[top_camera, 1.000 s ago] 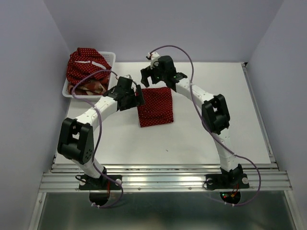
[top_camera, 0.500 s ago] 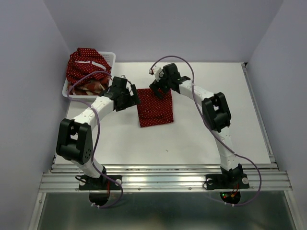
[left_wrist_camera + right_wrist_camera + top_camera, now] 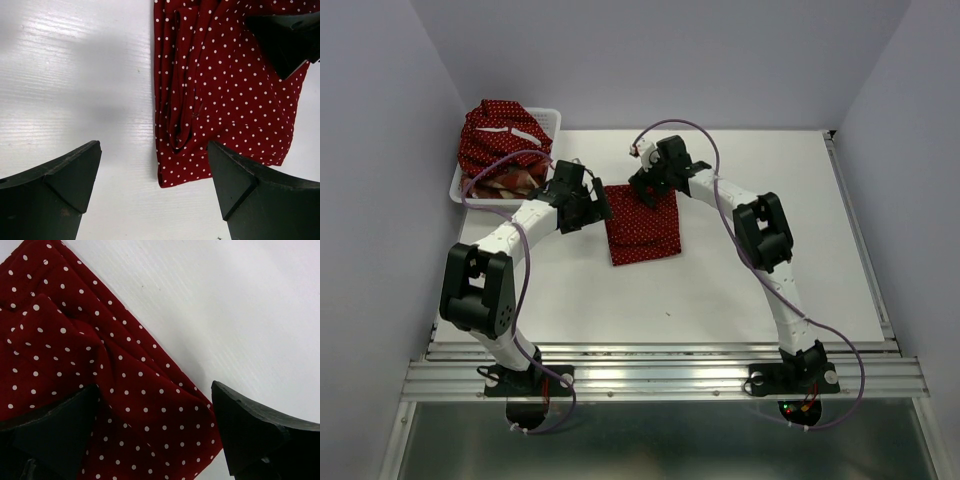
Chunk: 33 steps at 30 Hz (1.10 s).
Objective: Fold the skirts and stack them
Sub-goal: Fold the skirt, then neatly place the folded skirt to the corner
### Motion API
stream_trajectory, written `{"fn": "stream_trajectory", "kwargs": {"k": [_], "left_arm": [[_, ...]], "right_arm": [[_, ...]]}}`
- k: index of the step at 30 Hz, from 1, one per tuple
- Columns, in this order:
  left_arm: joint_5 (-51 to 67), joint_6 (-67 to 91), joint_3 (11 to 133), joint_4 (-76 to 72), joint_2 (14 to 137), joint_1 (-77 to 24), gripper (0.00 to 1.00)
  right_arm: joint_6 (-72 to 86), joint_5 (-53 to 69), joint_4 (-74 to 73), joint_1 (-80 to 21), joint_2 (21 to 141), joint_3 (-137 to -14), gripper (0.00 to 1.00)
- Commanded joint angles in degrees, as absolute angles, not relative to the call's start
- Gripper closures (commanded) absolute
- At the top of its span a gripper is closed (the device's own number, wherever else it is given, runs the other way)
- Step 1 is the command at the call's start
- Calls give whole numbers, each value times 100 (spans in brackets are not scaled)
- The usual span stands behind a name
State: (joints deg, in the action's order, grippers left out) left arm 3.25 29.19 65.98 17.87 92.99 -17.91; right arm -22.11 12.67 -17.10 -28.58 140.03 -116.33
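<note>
Rectangle of soft, creased polka-dot skirt (image 3: 643,230)

FREE: bare table (image 3: 770,290) right of and nearer than folded polka-dot skirt (image 3: 645,235) | OBSTACLES: left gripper (image 3: 601,206) at its far-left corner, right gripper (image 3: 644,190) over its far edge, jaws spread wide | FAR-LEFT: mesh basket (image 3: 552,118) with heaped skirts (image 3: 500,135) | LIMITS: side walls (image 3: 380,200) bound both table edges

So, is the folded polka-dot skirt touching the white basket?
Apart. The top external view shows the folded skirt lying on bare table, well clear of the basket.
</note>
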Motion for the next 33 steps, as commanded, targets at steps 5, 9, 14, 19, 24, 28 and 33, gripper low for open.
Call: {"fn": "stream_trajectory", "kwargs": {"k": [5, 9, 14, 19, 24, 28, 33], "left_arm": [[334, 2839, 6592, 1784, 9202, -1767, 1], [299, 2848, 6636, 1810, 9176, -1767, 1], [264, 2856, 6688, 1846, 9193, -1767, 1], [202, 2865, 6785, 1907, 9167, -1767, 1], [263, 2848, 6829, 1890, 9149, -1767, 1], [334, 2821, 6847, 1854, 9158, -1767, 1], [325, 2813, 6803, 1811, 9079, -1767, 1]], "right_arm": [[-1460, 1406, -1600, -2883, 13299, -11681, 0], [-1046, 1748, -1485, -2883, 13104, -11610, 0], [-783, 1767, -1468, -2883, 13552, -11900, 0], [-326, 1766, -1468, -2883, 14079, -12559, 0], [375, 1810, -1459, -2831, 14396, -12823, 0], [1174, 2047, -1284, -2708, 14440, -12771, 0], [2186, 2224, -1002, -2541, 14423, -12402, 0]]}}
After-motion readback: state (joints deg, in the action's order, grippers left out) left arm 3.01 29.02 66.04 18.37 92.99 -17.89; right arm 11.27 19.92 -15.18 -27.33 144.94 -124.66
